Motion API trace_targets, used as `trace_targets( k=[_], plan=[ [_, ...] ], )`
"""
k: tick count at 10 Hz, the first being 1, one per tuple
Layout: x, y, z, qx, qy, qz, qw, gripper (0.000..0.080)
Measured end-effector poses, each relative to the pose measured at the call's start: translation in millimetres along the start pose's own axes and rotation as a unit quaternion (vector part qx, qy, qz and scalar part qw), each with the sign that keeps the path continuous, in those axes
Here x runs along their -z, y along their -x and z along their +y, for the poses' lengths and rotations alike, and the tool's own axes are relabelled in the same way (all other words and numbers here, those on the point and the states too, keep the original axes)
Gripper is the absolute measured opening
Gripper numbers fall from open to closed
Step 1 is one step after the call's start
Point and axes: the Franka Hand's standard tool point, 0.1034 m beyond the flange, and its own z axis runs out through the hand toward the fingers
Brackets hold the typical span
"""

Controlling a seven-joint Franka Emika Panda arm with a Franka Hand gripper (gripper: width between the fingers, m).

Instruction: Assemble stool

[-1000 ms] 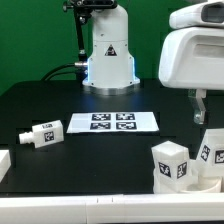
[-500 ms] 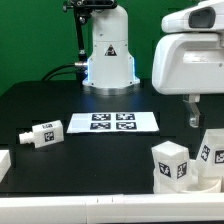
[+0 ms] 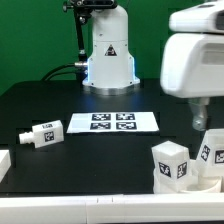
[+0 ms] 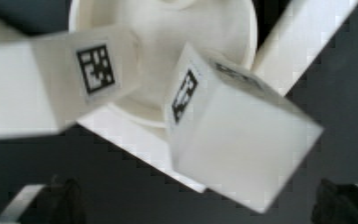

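The stool is in pieces at this stage. In the wrist view the round seat ring [image 4: 158, 40] lies under the camera with two blocky tagged legs close over it, both blurred. In the exterior view the same pair, the nearer leg [image 3: 170, 162] and the second leg [image 3: 212, 148], stand upright at the lower corner on the exterior view's right. Whether either is already seated in the ring cannot be told. A third, loose leg [image 3: 42, 134] lies on its side well apart, toward the exterior view's left. The pincer [image 4: 197, 203] hangs above the upright pair with its fingers spread wide and nothing between them. The dark counter [image 3: 110, 165] carries all the parts, with the marker board [image 3: 112, 122] at its middle and the arm base [image 3: 108, 55] behind. Compared with half a second earlier, the wrist housing [image 3: 195, 65] has shifted back toward the exterior view's right and sits slightly lower, so one finger hangs just above the second leg. No part has moved. This is judged to be a lining-up over the pair before a grasp, with assembly still at an early stage.
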Motion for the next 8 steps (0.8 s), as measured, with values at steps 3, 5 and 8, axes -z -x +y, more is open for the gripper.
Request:
trace_targets(
  k=[3,5,8],
  plan=[
    [1.1,2.1,-3.1,0.17,-0.007,-0.034,0.985,0.0649],
    [0.3,3.3,1.0,0.201,-0.003,-0.034,0.979,0.0649],
    [-5.6,2.5,-0.9,0.294,0.014,-0.048,0.954,0.0649]
  ],
)
